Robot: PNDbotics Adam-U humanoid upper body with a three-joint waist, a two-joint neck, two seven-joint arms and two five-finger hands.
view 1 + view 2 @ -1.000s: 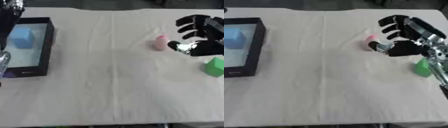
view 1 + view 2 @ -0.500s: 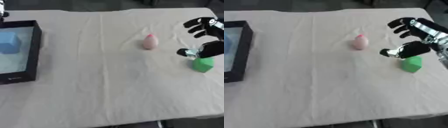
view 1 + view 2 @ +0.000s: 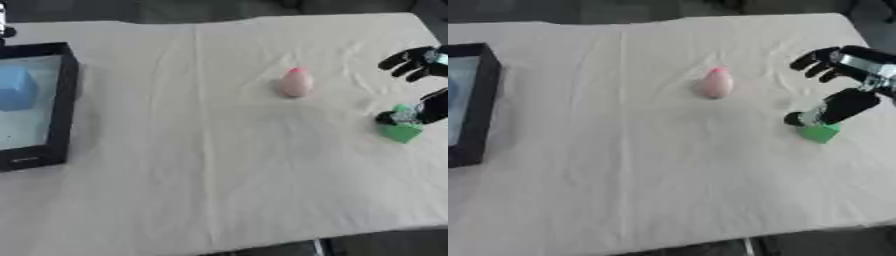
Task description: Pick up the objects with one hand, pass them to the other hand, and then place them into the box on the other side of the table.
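A pink egg-shaped object (image 3: pixel 296 82) lies on the cloth right of the middle. A green block (image 3: pixel 819 132) sits at the right side. My right hand (image 3: pixel 843 85) hovers over the green block with fingers spread and the thumb tip above the block's top; it holds nothing. The black box (image 3: pixel 54 105) stands at the left edge with a blue block (image 3: pixel 16 88) inside. My left hand shows only at the top left corner of the left eye view.
A cream cloth (image 3: pixel 201 165) covers the table, wrinkled around the pink object. The table's front edge runs along the bottom, with dark floor beyond. A sliver of my left hand shows at the top left corner.
The camera has swung right, so box and objects shifted left in the picture. My right hand has moved from beside the pink object to above the green block.
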